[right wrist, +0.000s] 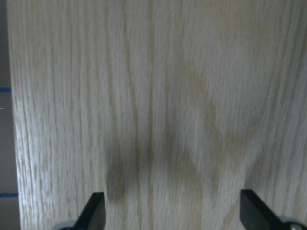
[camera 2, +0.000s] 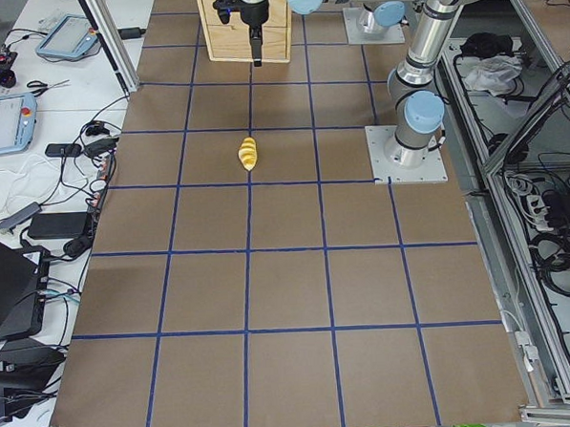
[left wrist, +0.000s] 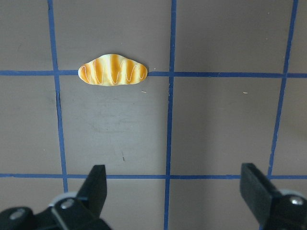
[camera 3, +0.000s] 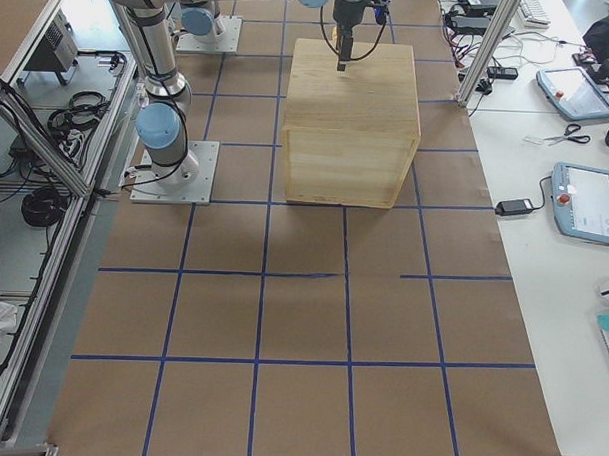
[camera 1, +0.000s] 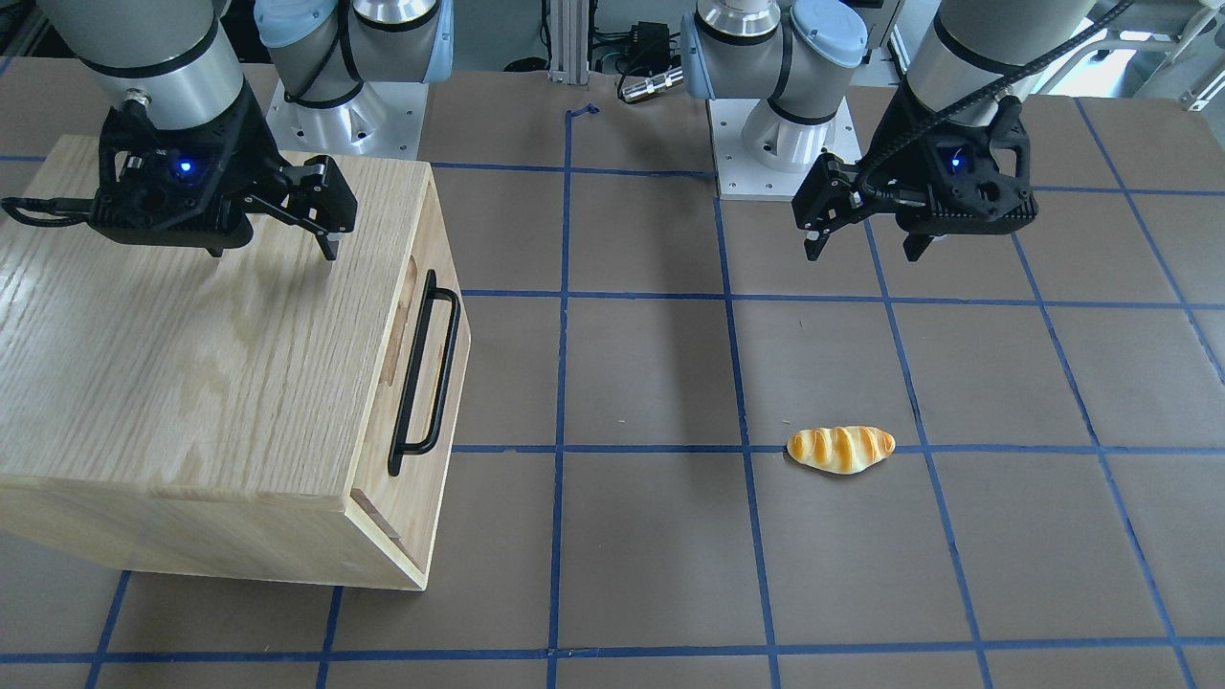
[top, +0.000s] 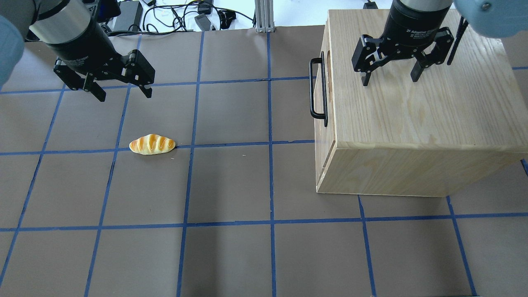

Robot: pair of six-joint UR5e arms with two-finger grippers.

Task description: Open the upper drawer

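The upper drawer (camera 1: 428, 239) sits shut in the front face of the oak cabinet (camera 1: 191, 364), just under the top board. Its black bar handle (camera 1: 426, 373) and oval slot (camera 1: 407, 287) face the table's middle. In the overhead view the handle (top: 317, 93) sticks out from the cabinet's left face. My right gripper (camera 1: 273, 251) (top: 390, 80) hangs open and empty over the cabinet top (right wrist: 158, 105), back from the drawer edge. My left gripper (camera 1: 861, 254) (top: 124, 96) is open and empty above the mat, far from the cabinet.
A toy bread roll (top: 152, 144) (left wrist: 113, 70) lies on the brown mat with blue tape lines, in front of the left gripper. The arm bases (camera 1: 775, 144) stand at the table's robot side. Cables and tablets lie beyond the mat (camera 2: 3, 123).
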